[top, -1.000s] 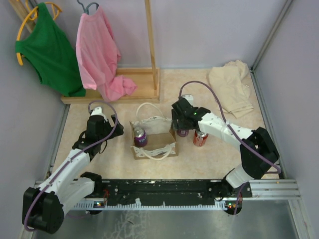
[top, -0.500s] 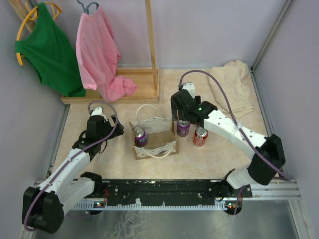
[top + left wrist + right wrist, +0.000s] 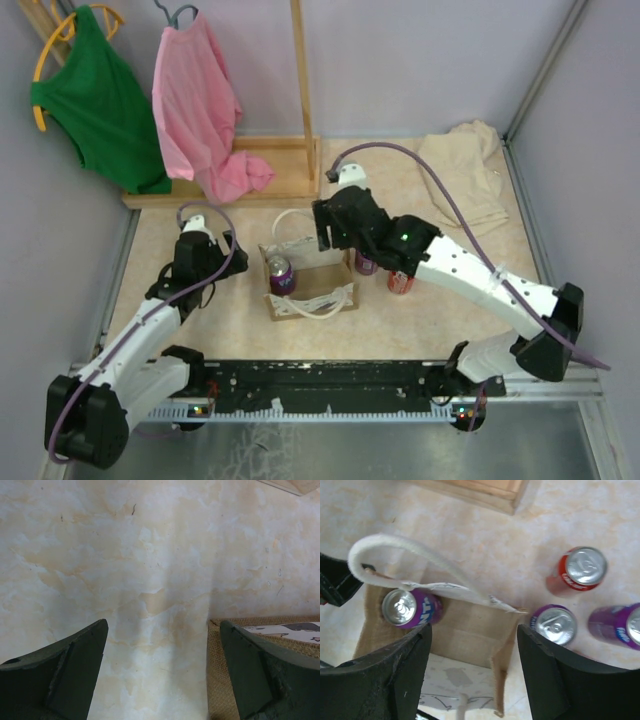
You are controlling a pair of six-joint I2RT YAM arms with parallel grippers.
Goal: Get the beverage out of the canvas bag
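Right pincer (image 3: 473, 630): spread wide and holding nothing; now poised above the open mouth of the canvas bag (image 3: 502, 675), having swung left from the spot beside the bag where it stood a second ago.
Left pincer (image 3: 162, 625): also spread apart and empty; low over bare desk (image 3: 150, 555), just beside the bag's left wall, in the same place as before.
Rope handle (image 3: 395, 542): arches over the bag's far side, close to the descent path.
Inside the bag: one purple can (image 3: 407, 607), upright at the left end, untouched; bare floor elsewhere.
Outside the bag: freed purple can (image 3: 554, 625) and red can (image 3: 581, 569) upright on the desk just right of the bag; another purple one (image 3: 620, 625) at the view's edge.
Change: right pincer raised, return over the bag made.
Meaning: probably one can left to fetch; needs a shift toward the left end, clear of the handle, before closing.
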